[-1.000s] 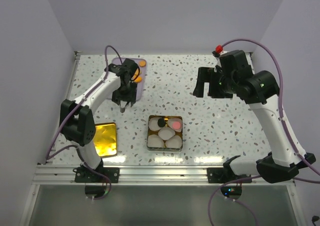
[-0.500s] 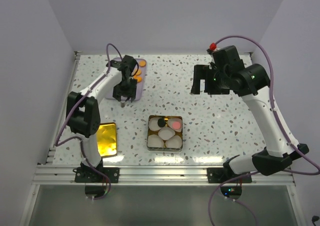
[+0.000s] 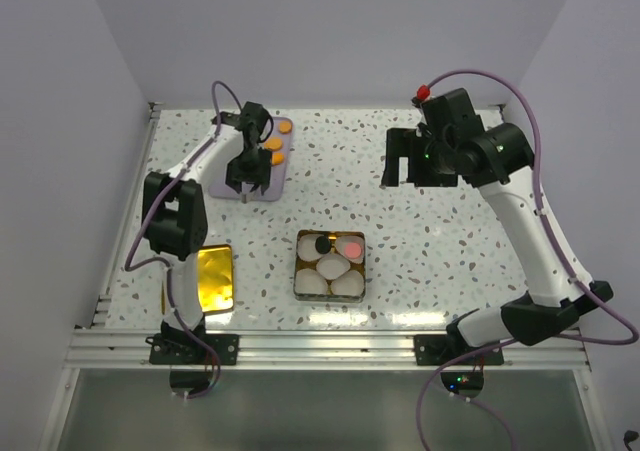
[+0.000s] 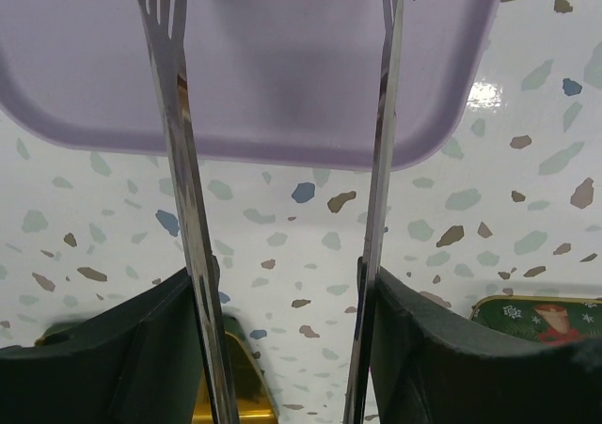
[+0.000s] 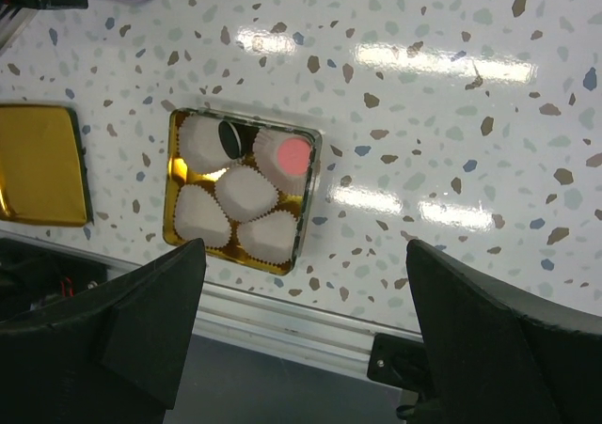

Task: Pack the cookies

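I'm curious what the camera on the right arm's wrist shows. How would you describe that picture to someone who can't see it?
Looking down on a speckled table, an open square gold tin holds white paper cups, one with a black cookie and one with a pink cookie. A gold lid lies at the left edge, and the right gripper, open with nothing in it, frames the bottom.

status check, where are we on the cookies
Left gripper open, tongs over purple tray, nothing held. Right gripper open, idle high. Two cookies in tin; orange ones on tray. Nothing in the way.

Top cam overhead — wrist cams downward
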Robot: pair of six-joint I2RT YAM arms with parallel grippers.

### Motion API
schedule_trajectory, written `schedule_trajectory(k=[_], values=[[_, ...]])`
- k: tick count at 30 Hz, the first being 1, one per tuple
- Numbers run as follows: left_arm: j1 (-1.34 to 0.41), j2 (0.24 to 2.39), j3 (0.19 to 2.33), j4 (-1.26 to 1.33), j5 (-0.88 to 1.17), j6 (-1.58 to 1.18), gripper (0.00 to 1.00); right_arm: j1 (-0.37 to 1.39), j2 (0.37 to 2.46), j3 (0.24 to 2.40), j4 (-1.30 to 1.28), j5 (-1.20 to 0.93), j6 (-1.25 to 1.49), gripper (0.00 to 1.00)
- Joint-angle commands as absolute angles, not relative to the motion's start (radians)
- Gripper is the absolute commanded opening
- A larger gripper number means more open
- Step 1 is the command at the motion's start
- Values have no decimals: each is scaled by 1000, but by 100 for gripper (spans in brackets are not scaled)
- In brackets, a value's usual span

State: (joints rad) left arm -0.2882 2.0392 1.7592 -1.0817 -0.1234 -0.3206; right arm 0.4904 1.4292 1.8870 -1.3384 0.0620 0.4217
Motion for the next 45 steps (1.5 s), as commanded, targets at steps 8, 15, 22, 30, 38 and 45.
schedule_trajectory(k=[8,15,22,30,38,45], values=[[-272,2082,1827,-1071,-94,-284,61,485,1431,1910,-1327,78,422,91],[-270,2076,1848,-1074,-84,-285,52,485,1419,1898,-1324,77,430,91],[-268,2005,1836,-1083,-112,-295,50,485,1393,1876,-1315,67,446,91],[-264,1896,1807,-1101,-113,-310,49,485,1367,1864,-1308,52,459,91],[-264,1755,1735,-1121,-92,-319,49,485,1342,1859,-1302,38,468,91],[-265,1543,1499,-1077,-14,-298,48,483,1335,1864,-1284,11,475,91]])
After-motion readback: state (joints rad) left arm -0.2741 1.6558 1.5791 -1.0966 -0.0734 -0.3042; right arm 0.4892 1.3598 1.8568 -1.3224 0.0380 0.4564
